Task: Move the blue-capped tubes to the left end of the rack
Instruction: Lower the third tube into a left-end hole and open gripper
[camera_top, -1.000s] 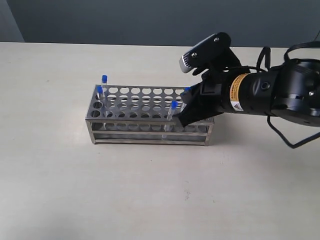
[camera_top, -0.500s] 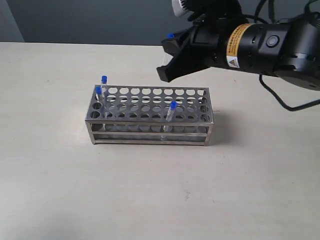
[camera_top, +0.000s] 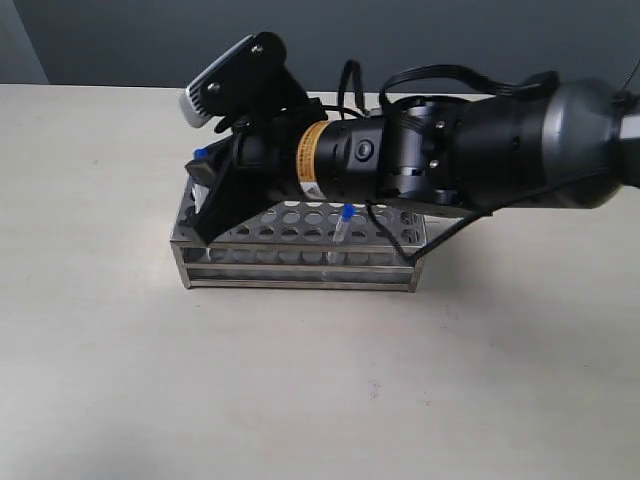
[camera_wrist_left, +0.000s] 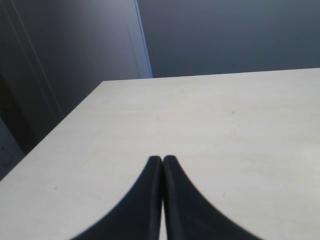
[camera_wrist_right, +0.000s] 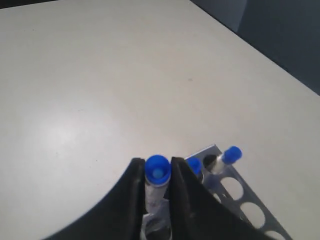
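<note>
The steel rack (camera_top: 300, 272) stands mid-table. My right gripper (camera_top: 207, 228) reaches across to the rack's left end, shut on a blue-capped tube (camera_wrist_right: 157, 170) held upright over a corner hole of the rack's top plate (camera_wrist_right: 216, 150). Two more blue-capped tubes (camera_wrist_right: 232, 154) (camera_wrist_right: 195, 165) stand in holes just beside it. One blue cap (camera_top: 200, 154) peeks out past the fingers in the exterior view. Another blue-capped tube (camera_top: 344, 220) leans in the front row near the middle. My left gripper (camera_wrist_left: 162, 158) is shut on nothing above bare table; the exterior view does not show it.
The right arm's thick black body (camera_top: 450, 160) lies over the rack's back and right half, hiding the holes there. The cream tabletop (camera_top: 320, 380) spreads in front of the rack. A dark wall (camera_top: 120, 40) runs behind the table's far edge.
The right arm lifted a tube from the rack's right end, carried it left, and came down over the left end. The front-row tube has not moved.
</note>
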